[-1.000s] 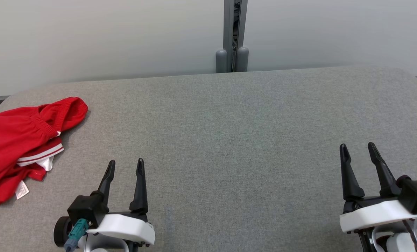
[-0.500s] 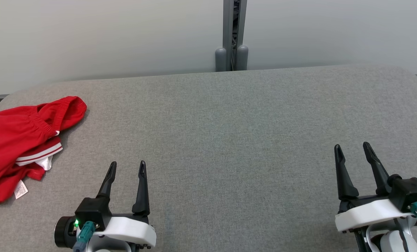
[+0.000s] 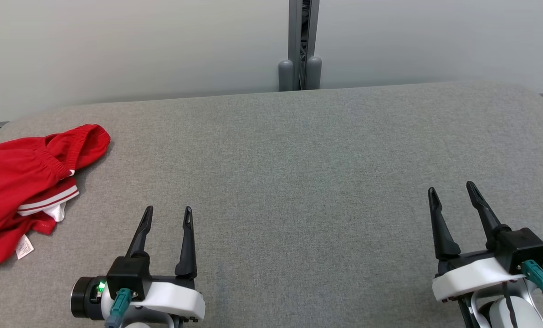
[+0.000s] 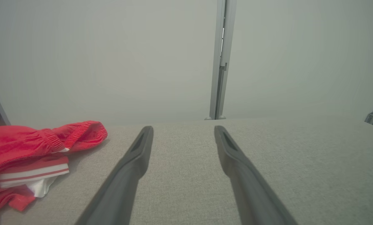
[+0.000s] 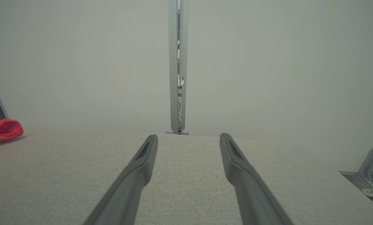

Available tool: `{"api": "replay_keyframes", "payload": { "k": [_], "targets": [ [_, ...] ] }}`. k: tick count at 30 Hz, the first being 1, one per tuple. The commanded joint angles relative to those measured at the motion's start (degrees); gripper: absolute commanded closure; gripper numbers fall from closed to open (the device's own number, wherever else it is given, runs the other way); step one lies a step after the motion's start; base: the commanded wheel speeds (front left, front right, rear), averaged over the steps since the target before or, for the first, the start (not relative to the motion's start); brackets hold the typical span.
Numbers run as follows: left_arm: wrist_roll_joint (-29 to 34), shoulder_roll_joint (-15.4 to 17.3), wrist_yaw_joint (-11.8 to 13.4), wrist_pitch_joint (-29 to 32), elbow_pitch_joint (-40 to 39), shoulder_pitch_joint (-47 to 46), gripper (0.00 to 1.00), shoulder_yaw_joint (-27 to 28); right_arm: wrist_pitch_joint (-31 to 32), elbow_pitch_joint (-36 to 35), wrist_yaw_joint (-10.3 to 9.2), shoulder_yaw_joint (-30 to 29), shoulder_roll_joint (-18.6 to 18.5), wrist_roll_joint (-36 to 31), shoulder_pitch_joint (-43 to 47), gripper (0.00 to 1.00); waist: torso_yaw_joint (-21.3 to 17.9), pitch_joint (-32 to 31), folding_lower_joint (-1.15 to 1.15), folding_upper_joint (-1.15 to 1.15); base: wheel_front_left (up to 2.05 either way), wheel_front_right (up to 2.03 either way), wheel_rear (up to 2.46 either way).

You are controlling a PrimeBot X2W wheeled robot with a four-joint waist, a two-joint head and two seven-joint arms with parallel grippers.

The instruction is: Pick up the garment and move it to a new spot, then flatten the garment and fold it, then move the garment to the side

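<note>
Across the head view from 9 o'clock to 3 o'clock spreads a grey fabric-covered table (image 3: 299, 150), its far corners rounded. Behind it, from 10 through 2 o'clock, stands a pale wall (image 3: 139, 50), plain and matte.

At 9 o'clock a red garment (image 3: 16, 182) lies crumpled on the table's left end and runs out past the picture's edge. Its gathered elastic waistband (image 3: 78, 143) curls toward 10 o'clock, and a white-striped hem (image 3: 48, 202) shows among the folds. The garment touches neither claw.

At 7 o'clock the left gripper (image 3: 168, 210) hovers low over the cloth surface, its two dark fingers pointing toward 12 and spread apart, grasping nothing. The garment lies near it, toward 9 to 10 o'clock, with bare table between them. In the left wrist view the same red cloth sits at 8 o'clock, beside the left finger but apart from it.

At 4 o'clock the right gripper (image 3: 451, 187) is likewise released, fingers parted and leaning slightly toward 11, well apart from the garment.

At 12 o'clock a grey metal post (image 3: 299, 41) divides the wall panels and meets the table's far edge.

A small white label (image 3: 24, 247) hangs at the garment's near edge, and a green light (image 3: 101, 286) glows on the left wrist housing.
</note>
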Motion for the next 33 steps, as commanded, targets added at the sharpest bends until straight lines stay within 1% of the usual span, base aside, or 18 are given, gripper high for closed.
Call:
{"api": "replay_keyframes", "payload": {
  "k": [1, 7, 13, 23, 28, 33],
  "targets": [
    [0.9, 0.3, 0.4, -0.5, 0.1, -0.9, 0.00, -0.1, -0.5, 0.3, 0.26, -0.3, 0.0, -1.2, -0.7, 0.00, 0.0, 0.0, 0.00, 0.00, 0.00, 0.00, 0.00],
    [0.1, 0.3, 0.3, -0.5, 0.3, -0.8, 0.00, 0.2, -0.5, 0.9, 0.20, 0.0, 0.1, 0.5, -0.6, 0.00, 0.0, -0.1, 0.00, 0.00, 0.00, 0.00, 0.00],
    [-1.4, 0.3, -0.1, -0.5, 0.8, -0.7, 0.00, 0.5, -0.5, 1.7, 0.20, 1.1, -0.2, 3.9, -0.7, 0.00, 0.0, -0.1, 0.00, 0.00, 0.00, 0.00, 0.00],
    [-1.9, 0.3, -0.1, -0.5, 1.1, -1.1, 0.00, 0.4, -0.5, 2.0, 0.21, 1.5, -0.9, 4.8, -0.8, 0.00, 0.2, 0.0, 0.00, 0.00, 0.00, 0.00, 0.00],
    [-1.9, 0.3, -0.3, -0.5, 1.2, -1.4, 0.00, 0.0, -0.5, 1.6, 0.21, 1.5, -1.0, 5.2, -0.5, 0.00, 1.6, 0.3, 0.00, 0.00, 0.00, 0.00, 0.00],
    [-2.9, 0.3, 0.0, -0.5, 1.1, -1.3, 0.00, -0.1, -0.5, 1.1, 0.21, 1.8, -1.1, 5.2, -0.1, 0.00, 4.1, 0.4, 0.00, 0.00, 0.00, 0.00, 0.00]
  ]
}}
